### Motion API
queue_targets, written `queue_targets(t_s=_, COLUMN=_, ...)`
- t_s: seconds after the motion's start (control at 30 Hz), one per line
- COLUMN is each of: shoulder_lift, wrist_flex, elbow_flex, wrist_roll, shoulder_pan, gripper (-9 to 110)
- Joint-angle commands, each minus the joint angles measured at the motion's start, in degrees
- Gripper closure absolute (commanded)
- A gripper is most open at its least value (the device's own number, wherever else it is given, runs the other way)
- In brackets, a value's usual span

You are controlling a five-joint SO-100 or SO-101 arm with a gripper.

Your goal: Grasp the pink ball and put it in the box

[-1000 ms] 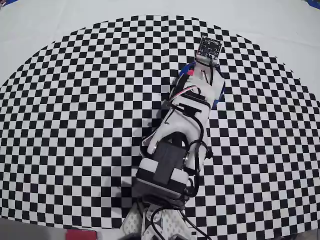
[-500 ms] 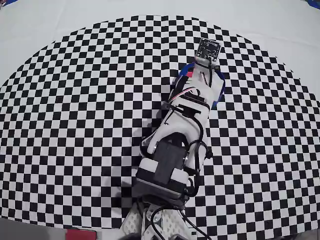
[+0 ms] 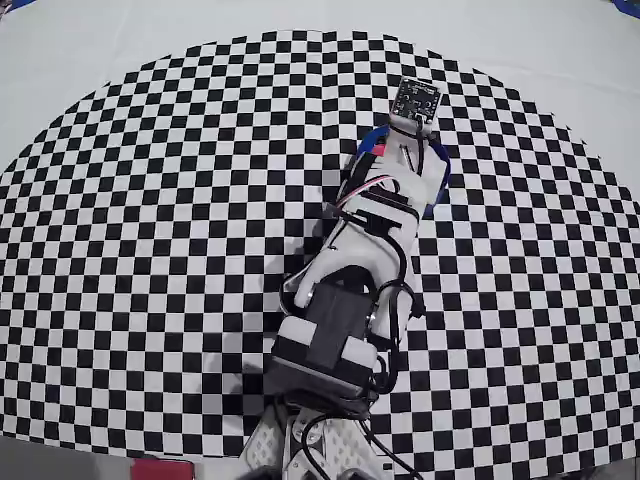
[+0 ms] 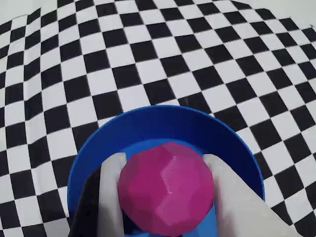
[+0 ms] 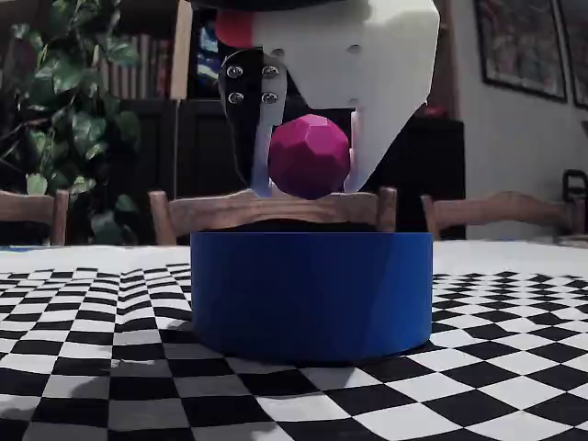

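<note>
In the overhead view our arm [image 3: 345, 300] reaches up the picture from its base at the bottom edge, stretched across the checkered cloth [image 3: 150, 250], and its wrist covers almost all of the box [image 3: 441, 172]; only slivers of blue rim show on either side, with a speck of the gripper's red part at the left. We cannot read the jaws from here. In the wrist view the ball [image 4: 165, 190] fills the space between the two pale fingers [image 4: 112, 195], which press on it from left and right, so our gripper [image 4: 165, 197] is clamped on the ball. The blue tub's rim [image 4: 163, 116] curves behind and around it, so we judge the ball to sit directly over the tub's interior. In the fixed view the gripper [image 5: 310, 184] is steeply tilted with the ball [image 5: 310, 156] held clear above the box [image 5: 310, 289], roughly centred over it, not touching the rim. The ball lies straight above its target, so the coming move is likely just a release, perhaps after a slight lowering.
</note>
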State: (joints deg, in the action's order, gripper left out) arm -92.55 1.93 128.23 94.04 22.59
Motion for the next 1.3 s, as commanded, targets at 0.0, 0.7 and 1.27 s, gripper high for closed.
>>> queue_targets(t_s=0.0, shoulder_lift=-2.3, wrist_flex=1.1, elbow_flex=0.0, wrist_roll=-0.3, shoulder_pan=0.4, gripper=101)
queue_targets(t_s=0.7, shoulder_lift=-2.1, wrist_flex=1.6, elbow_flex=0.4, wrist_roll=-0.3, shoulder_pan=0.3, gripper=101)
queue_targets(t_s=1.27, shoulder_lift=-2.1, wrist_flex=2.1, elbow_flex=0.4, wrist_roll=-0.3, shoulder_pan=0.2, gripper=101)
